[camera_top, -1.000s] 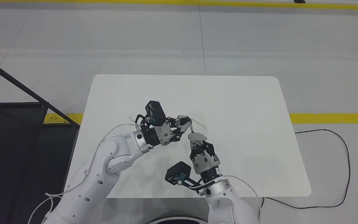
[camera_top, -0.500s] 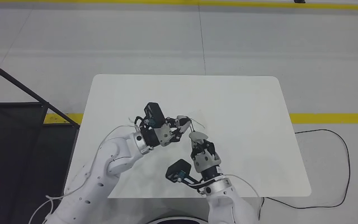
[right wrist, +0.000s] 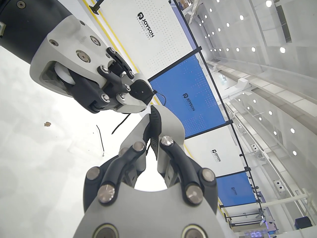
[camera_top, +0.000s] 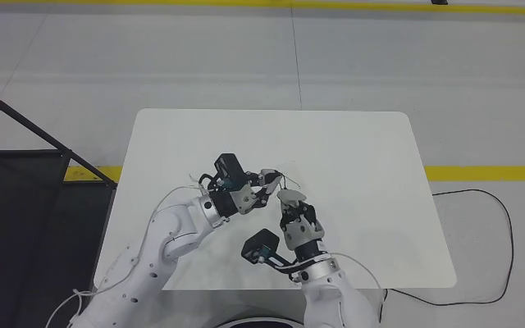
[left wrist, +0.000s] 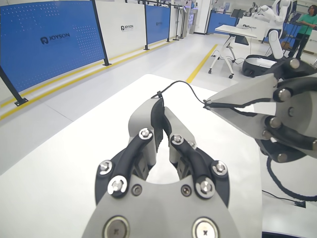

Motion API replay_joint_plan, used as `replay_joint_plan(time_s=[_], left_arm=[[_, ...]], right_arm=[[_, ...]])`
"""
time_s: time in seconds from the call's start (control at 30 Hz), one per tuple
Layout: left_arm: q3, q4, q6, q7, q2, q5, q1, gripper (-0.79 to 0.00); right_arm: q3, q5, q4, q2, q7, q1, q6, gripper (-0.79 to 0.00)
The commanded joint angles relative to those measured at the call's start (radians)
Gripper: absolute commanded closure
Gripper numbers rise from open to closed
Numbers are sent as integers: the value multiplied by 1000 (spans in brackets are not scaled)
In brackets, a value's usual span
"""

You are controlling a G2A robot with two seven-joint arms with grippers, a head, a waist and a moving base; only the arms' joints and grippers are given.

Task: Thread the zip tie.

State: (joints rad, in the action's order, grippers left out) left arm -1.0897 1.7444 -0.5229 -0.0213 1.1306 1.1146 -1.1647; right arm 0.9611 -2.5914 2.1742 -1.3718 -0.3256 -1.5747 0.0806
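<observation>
One zip tie (left wrist: 190,89), gripped by left pincer (left wrist: 162,106) and right pincer (right wrist: 152,116) | one loose tie (right wrist: 100,141) on table (right wrist: 37,162)

You've got the left gripper (left wrist: 161,107) clamped on the zip tie (left wrist: 182,81) at its head end. The tie arcs up and over to the right gripper (left wrist: 207,104), whose closed tips pinch the other end. Both sit above the table (left wrist: 74,149).

Zip tie (left wrist: 182,81) between left tool (left wrist: 161,106), right tool (left wrist: 206,104)
</observation>
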Motion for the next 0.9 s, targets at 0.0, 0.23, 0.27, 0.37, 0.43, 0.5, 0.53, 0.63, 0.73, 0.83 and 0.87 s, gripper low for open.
replay_joint_plan(time_s=[0.0, 0.23, 0.27, 0.37, 0.43, 0.5, 0.53, 0.63, 0.73, 0.83, 0.87], left_arm=[[0, 2, 6, -7, 1, 14, -2, 0], [4, 2, 10, -17, 4, 43, -6, 0], [4, 2, 10, -18, 4, 45, -6, 0], [5, 2, 5, -20, 5, 56, -7, 0], [5, 2, 6, -22, 6, 64, -8, 0], [5, 2, 6, -24, 6, 70, -11, 0], [5, 2, 7, -24, 7, 73, -12, 0], [5, 2, 9, -26, 8, 77, -14, 0], [4, 1, 16, -32, 10, 71, -17, 0], [2, -1, 20, -39, 11, 60, -20, 0], [1, -1, 22, -41, 12, 55, -20, 0]], right_arm=[[-3, -6, 0, -1, -10, 4, 18, 0], [-14, -13, -6, -5, -31, 19, 54, 0], [-14, -12, -7, -6, -31, 21, 56, 0], [-15, -9, -9, -8, -37, 24, 57, 0], [-13, -1, -8, -9, -37, 26, 55, 0], [-10, 5, -8, -10, -39, 28, 53, 0], [-9, 7, -7, -11, -39, 28, 53, 0], [-6, 12, -5, -12, -40, 29, 50, 0], [0, 17, 2, -13, -41, 25, 41, 0], [12, 33, 13, -12, -33, 11, 32, 0], [17, 43, 18, -11, -29, 5, 31, 0]])
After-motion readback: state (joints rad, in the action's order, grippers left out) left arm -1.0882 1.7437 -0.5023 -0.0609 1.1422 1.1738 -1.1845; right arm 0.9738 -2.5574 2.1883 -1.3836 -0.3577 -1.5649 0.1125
